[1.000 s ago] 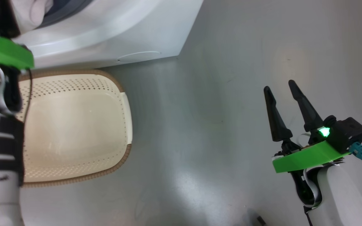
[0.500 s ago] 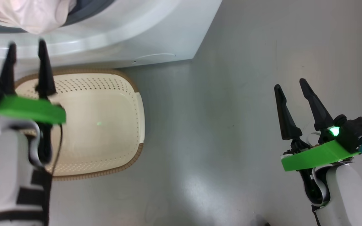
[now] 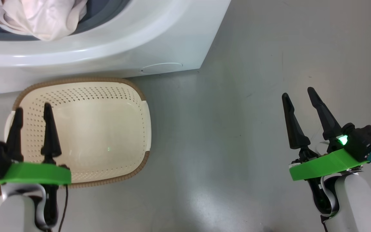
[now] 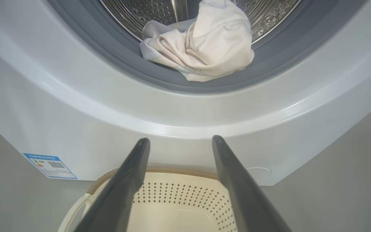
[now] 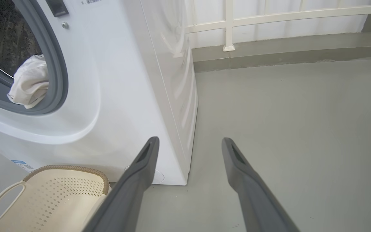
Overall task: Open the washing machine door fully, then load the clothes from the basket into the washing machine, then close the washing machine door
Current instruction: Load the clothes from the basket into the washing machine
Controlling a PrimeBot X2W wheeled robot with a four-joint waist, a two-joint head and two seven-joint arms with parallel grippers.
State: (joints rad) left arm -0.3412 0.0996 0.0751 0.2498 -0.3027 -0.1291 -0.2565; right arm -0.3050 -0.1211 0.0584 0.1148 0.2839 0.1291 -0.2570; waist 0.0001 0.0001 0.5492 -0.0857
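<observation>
The clothes [image 4: 201,42]: pale white cloth, soft, light and limp (nothing stiff to push against). We'd pinch a thick fold at the top of the bunch, not a loose edge, and we'd expect it to drape and drag.

Near: left gripper [image 3: 33,107] hangs over the near-left part of the basket [image 3: 76,80], fingers spread, nothing between them. Right gripper [image 3: 297,91] is well apart to the right over bare floor [image 3: 224,145], fingers likewise spread, holding nothing.

Basket: on the floor just in front of the washing machine [image 3: 159,38], far rim close to the machine's base. Inside we see perforated cream plastic and no garment. We read loading as done or nearly so.

Further: the machine front carries a blue label sticker [image 4: 50,166] low on one side and a round service flap [image 3: 161,67] low on the other.

Farthest: the cloth sits bunched in the mouth of the steel drum [image 4: 134,13]. Its lower folds rest on the grey gasket [image 4: 108,54] at the bottom of the opening, not fully inside. A fold at its left side looks faintly blue; we can't tell whether that's a second garment.

Judgement: before closing, the bundle wants a shove deeper, or the seal may trap it. It should slide easily on steel, less so on rubber.
</observation>
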